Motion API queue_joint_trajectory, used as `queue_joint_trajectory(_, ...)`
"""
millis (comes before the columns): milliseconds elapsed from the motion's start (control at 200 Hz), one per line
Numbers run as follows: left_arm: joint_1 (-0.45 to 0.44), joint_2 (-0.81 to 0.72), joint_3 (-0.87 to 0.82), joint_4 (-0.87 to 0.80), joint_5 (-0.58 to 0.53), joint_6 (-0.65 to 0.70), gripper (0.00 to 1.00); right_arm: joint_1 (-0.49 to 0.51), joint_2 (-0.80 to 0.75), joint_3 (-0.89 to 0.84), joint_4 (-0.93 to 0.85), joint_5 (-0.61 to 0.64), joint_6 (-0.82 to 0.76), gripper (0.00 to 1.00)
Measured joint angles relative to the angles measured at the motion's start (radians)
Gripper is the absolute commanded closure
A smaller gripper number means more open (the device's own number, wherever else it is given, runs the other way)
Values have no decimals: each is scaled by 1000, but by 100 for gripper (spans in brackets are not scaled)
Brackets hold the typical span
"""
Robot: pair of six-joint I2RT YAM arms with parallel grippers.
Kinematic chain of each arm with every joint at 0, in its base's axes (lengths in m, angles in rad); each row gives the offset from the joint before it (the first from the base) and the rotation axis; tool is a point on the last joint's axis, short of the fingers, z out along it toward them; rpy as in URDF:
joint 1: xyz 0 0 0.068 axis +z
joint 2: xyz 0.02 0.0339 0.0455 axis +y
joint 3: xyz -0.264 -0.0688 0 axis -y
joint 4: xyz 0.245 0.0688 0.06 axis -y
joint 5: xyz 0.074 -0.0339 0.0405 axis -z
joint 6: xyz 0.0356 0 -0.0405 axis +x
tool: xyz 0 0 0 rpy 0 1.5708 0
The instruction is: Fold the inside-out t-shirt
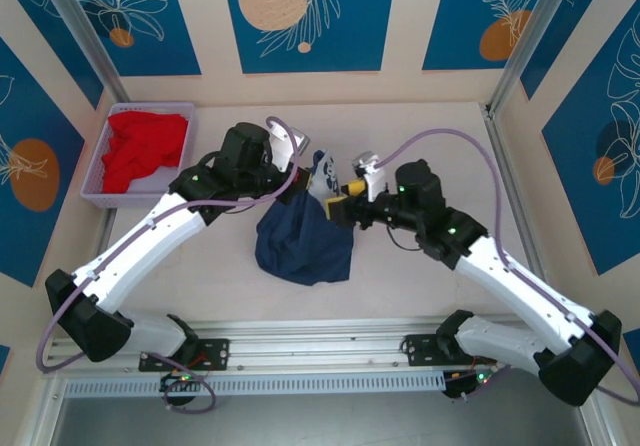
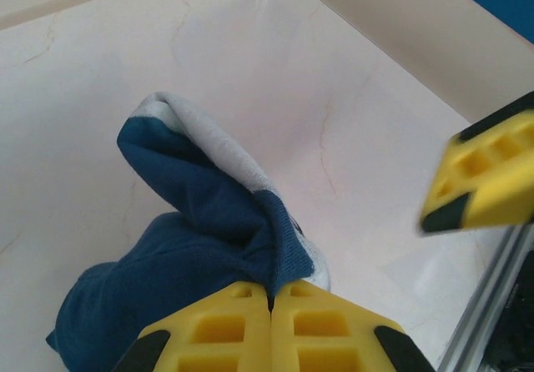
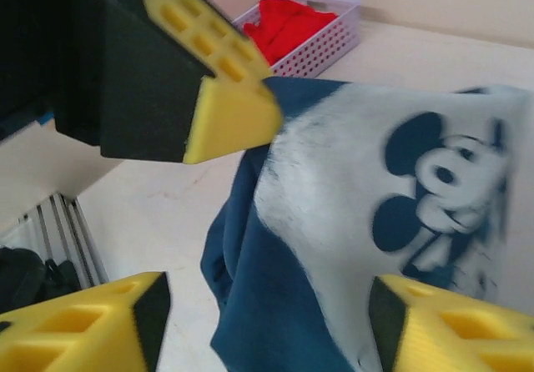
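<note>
Up over the middle of the table with the inside-out t-shirt, hanging bunched from a pinch high on its top edge, bulk sagging in a dark navy heap below. Clamped hard up there by the left gripper, yellow pads pressed flat together on a navy fold, pale printed cloth curling over just behind it. Seen from the right wrist as a dark drape, pale cartoon-mouse print turned toward the camera, creased and tilted. Spread wide open on the right gripper, one yellow finger low at each side of that view, just beside the cloth and gripping none of it. From above, moving at the shirt's upper right side, close to the left one, nearly tip to tip. Off in the far left corner, a lilac basket with a red garment heaped inside, well apart from the shirt but right beside the left arm.
</note>
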Motion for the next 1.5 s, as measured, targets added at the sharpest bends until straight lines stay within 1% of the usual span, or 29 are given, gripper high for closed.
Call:
queue_joint_trajectory(75,0,2,4,1,11,-13,100,32,81,-6,64,5,14,29)
queue_joint_trajectory(105,0,2,4,2,13,-16,100,40,114,-6,84,9,18,32)
queue_joint_trajectory(120,0,2,4,2,14,-18,100,42,129,-7,93,13,19,35)
queue_joint_trajectory(150,0,2,4,1,14,-19,100,47,159,-7,111,19,26,46)
queue_joint_trajectory(200,0,2,4,0,13,-22,100,48,197,-7,129,32,26,71)
queue_joint_trajectory(240,1,2,4,0,13,-26,100,47,214,-7,135,44,34,90)
queue_joint_trajectory(275,5,2,4,0,13,-27,100,43,219,-7,135,50,34,100)
queue_joint_trajectory(350,13,-1,0,6,8,-34,100,29,208,-7,137,45,36,100)
queue_joint_trajectory(375,19,-5,-5,13,5,-37,94,22,199,-10,140,37,44,100)
queue_joint_trajectory(425,35,-17,-24,27,-2,-40,79,2,174,-24,151,9,51,100)
queue_joint_trajectory(510,72,-47,-68,50,-5,-47,58,-50,122,-63,182,-58,87,100)
queue_joint_trajectory(585,100,-78,-118,76,-7,-54,48,-101,85,-103,213,-123,126,100)
queue_joint_trajectory(640,107,-101,-156,89,-5,-39,44,-134,71,-125,237,-164,154,100)
queue_joint_trajectory(820,111,-146,-283,139,42,-20,40,-217,60,-173,302,-295,223,100)
queue_joint_trajectory(885,111,-133,-309,146,55,-12,40,-240,58,-180,323,-338,233,100)
queue_joint_trajectory(960,111,-96,-316,151,46,-9,40,-257,53,-185,337,-375,235,100)
queue_joint_trajectory(1060,114,-10,-310,159,1,-14,39,-272,37,-190,340,-405,229,100)
queue_joint_trajectory(1180,130,144,-271,165,-28,-38,36,-280,14,-219,346,-427,220,100)
queue_joint_trajectory(1240,142,214,-244,169,-29,-53,30,-282,9,-238,345,-431,217,100)
queue_joint_trajectory(1360,164,358,-158,180,-20,-73,28,-283,5,-268,344,-434,216,100)
queue_joint_trajectory(1390,166,393,-132,184,-12,-78,29,-283,3,-273,344,-434,214,100)
queue_joint_trajectory(1415,167,421,-108,188,-5,-83,32,-283,1,-277,344,-434,213,100)
queue_joint_trajectory(1475,169,482,-57,196,15,-90,44,-283,-7,-283,341,-434,210,100)
queue_joint_trajectory(1500,169,507,-39,203,25,-93,51,-285,-12,-283,337,-433,209,100)
